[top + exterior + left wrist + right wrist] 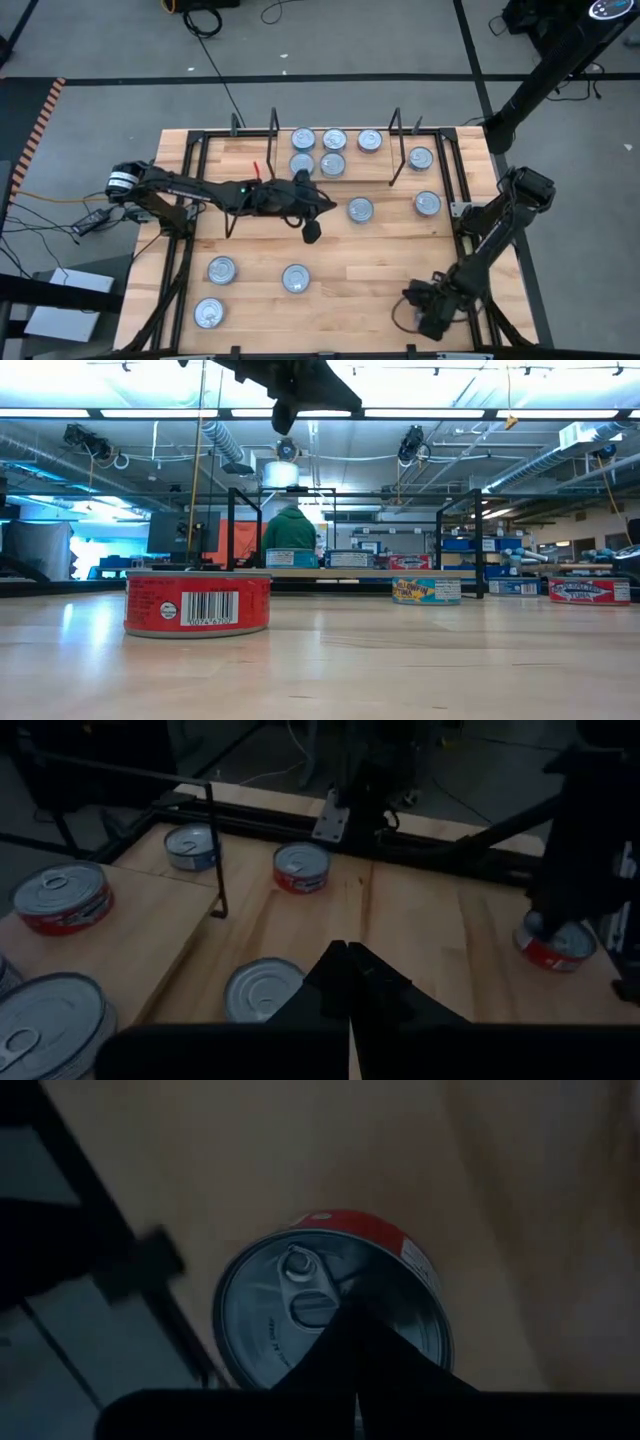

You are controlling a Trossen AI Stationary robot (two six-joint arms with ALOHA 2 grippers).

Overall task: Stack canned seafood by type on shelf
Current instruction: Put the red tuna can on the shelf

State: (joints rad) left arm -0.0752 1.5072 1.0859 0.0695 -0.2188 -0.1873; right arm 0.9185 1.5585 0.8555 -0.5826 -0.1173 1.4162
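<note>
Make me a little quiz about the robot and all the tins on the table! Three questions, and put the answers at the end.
1. True or false: the left gripper is carrying a tin.
2. Pick one: the right gripper hangs over a tin. What colour is that tin's side? A blue, B red, C green.
3. Count: looking from above, how many tins sit on the shelf between the two wire uprights?

Key: 1 false, it is shut and empty. 2 B. 3 five.
</note>
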